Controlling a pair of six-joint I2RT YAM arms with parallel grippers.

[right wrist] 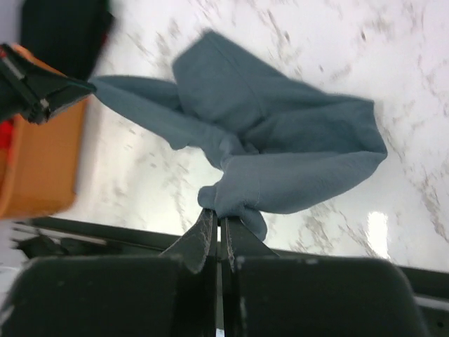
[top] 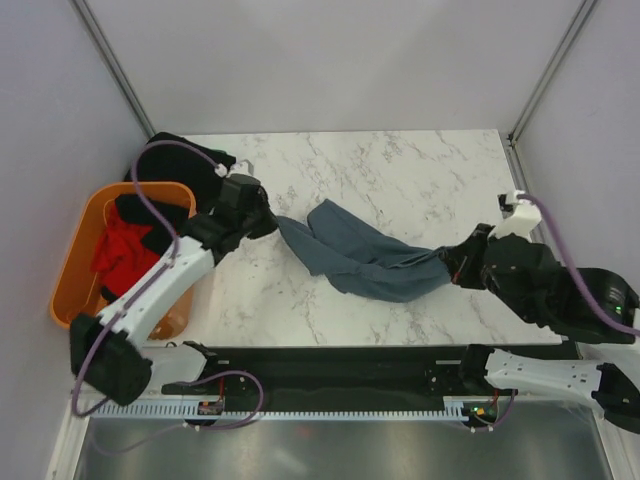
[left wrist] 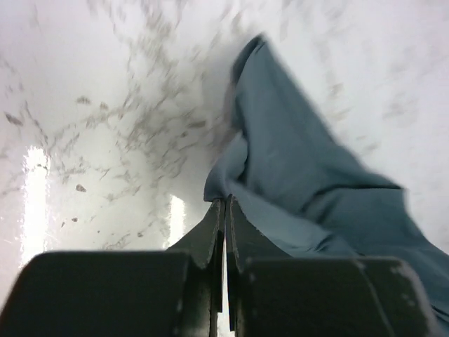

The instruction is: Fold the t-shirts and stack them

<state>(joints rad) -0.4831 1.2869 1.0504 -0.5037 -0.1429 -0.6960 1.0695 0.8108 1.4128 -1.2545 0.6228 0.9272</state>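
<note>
I have the slate blue-grey t-shirt (top: 365,262) stretched across the middle of the top view, its bulk lying rumpled on the marble surface (top: 400,170). My left end effector (top: 272,222) is clamped on the shirt's left end, fingers pressed together over a fold of cloth. My right end effector (top: 452,263) is pinched tight on the bunched right end. At the left edge, the orange basket (top: 70,275) holds a red t-shirt (top: 120,250). A black t-shirt (top: 180,150) lies just behind the basket, upper left.
</note>
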